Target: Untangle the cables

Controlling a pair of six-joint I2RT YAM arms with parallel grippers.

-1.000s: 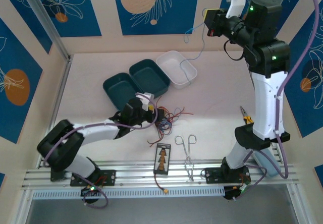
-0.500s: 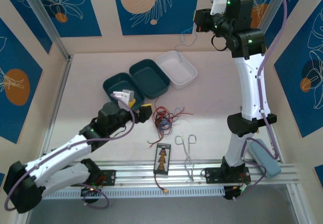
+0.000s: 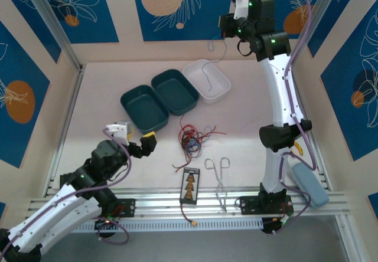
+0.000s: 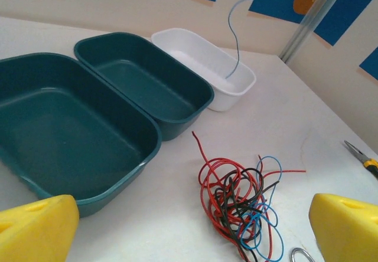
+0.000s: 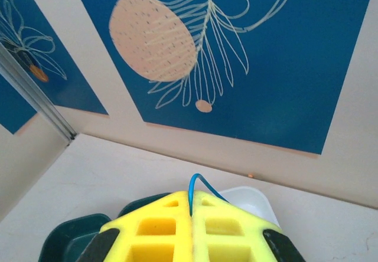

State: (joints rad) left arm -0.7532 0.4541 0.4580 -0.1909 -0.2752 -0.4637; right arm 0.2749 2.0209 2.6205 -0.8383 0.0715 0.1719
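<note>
Top view: my right gripper [image 3: 224, 27], raised by the back wall, is clamped on a blue cable [image 3: 204, 68] hanging into the white tray [image 3: 221, 88]. My left gripper [image 3: 144, 144] is raised, jaws apart, near the tangled cables [image 3: 192, 139] on the table [image 3: 254, 126].
Left wrist: tangle lies between my spread pads [image 4: 345, 226].
Right wrist: pads pressed together, pinching the blue strand.

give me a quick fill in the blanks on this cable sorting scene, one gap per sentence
1. The right end effector is shut on a ___ cable.
2. That cable's lower end hangs into the ___ tray.
3. The left end effector, near the tangle of red, blue and black cables, is ___ and holds nothing.
4. The number of teal trays on the table is ___.

Missing words: blue; white; open; two
</note>
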